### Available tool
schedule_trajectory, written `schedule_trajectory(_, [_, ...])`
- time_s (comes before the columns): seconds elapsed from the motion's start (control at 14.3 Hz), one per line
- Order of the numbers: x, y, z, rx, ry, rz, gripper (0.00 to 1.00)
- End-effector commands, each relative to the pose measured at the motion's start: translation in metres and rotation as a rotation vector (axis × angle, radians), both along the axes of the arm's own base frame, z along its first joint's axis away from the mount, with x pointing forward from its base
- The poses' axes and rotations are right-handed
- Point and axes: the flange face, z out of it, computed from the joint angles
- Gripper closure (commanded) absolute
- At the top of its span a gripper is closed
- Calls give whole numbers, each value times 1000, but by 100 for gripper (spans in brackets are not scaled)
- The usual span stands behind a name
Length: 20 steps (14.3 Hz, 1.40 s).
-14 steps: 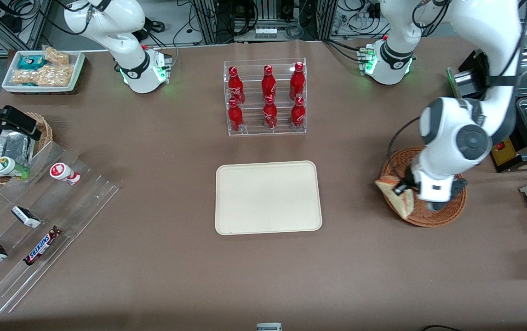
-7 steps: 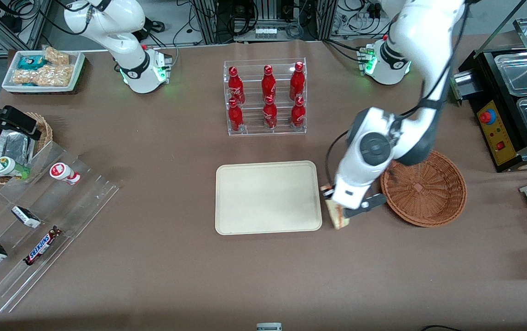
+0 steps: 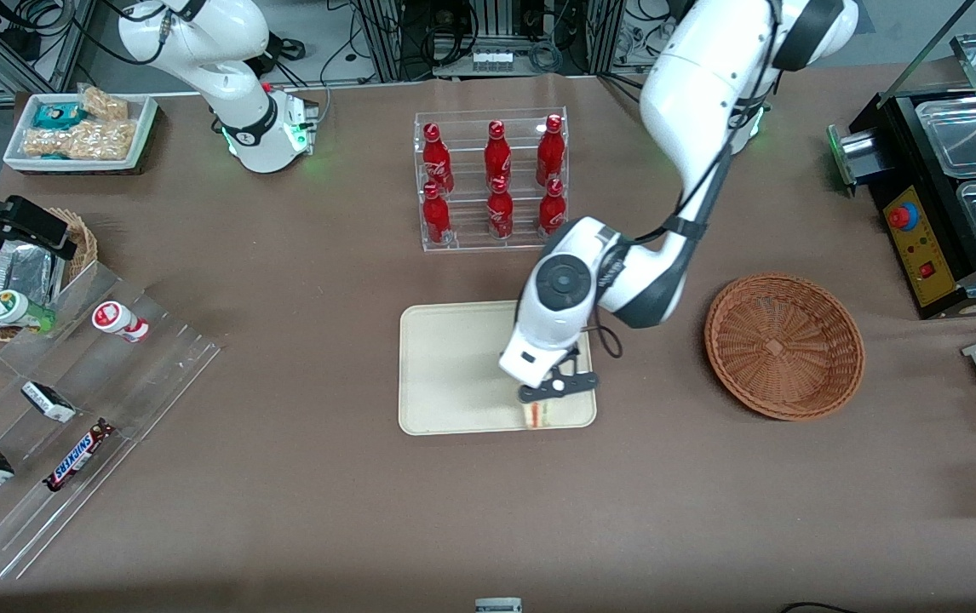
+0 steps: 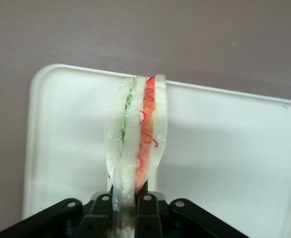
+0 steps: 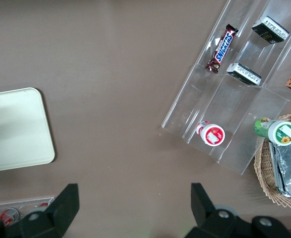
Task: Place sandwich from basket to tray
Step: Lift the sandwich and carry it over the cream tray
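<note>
My left gripper (image 3: 546,398) hangs over the cream tray (image 3: 454,366), close to its edge nearest the front camera, and is shut on the wrapped sandwich (image 3: 539,415). In the left wrist view the sandwich (image 4: 137,134) stands on edge between the black fingers (image 4: 149,218), its white bread, green and orange-red layers showing, with the tray (image 4: 235,148) beneath it. The round reddish-brown basket (image 3: 784,345) sits beside the tray toward the working arm's end and holds nothing.
A clear rack of red bottles (image 3: 492,179) stands farther from the front camera than the tray. Acrylic steps with snack bars (image 3: 71,400) and a small tan basket (image 3: 24,272) lie toward the parked arm's end. A black appliance (image 3: 939,170) stands near the basket.
The gripper has carried the sandwich out of the basket, across the table gap, and over the tray's near edge. The basket is left bare.
</note>
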Motion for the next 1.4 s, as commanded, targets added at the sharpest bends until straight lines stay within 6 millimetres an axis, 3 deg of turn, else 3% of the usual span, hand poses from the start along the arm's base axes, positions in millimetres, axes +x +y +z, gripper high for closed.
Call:
schedule_trajectory(0.0, [-9, -32, -14, -20, -31, -4, 96])
schedule_trajectory(0.28, [-30, -54, -19, -2, -2, -40, 96])
schedule_trajectory(0.56, [-33, -54, -22, 2, 5, -37, 93])
schedule_trajectory(0.63, [-33, -55, -22, 0, 7, -28, 86])
schedule_trajectory(0.7, [-33, -55, -22, 0, 8, -12, 68])
schedule_trajectory(0.77, [-33, -55, -22, -2, 8, 4, 15])
schedule_trajectory(0.84, [-33, -55, -19, -2, 6, 14, 0])
schedule_trajectory(1.33, [-28, -41, 65, 14, -5, 23, 0])
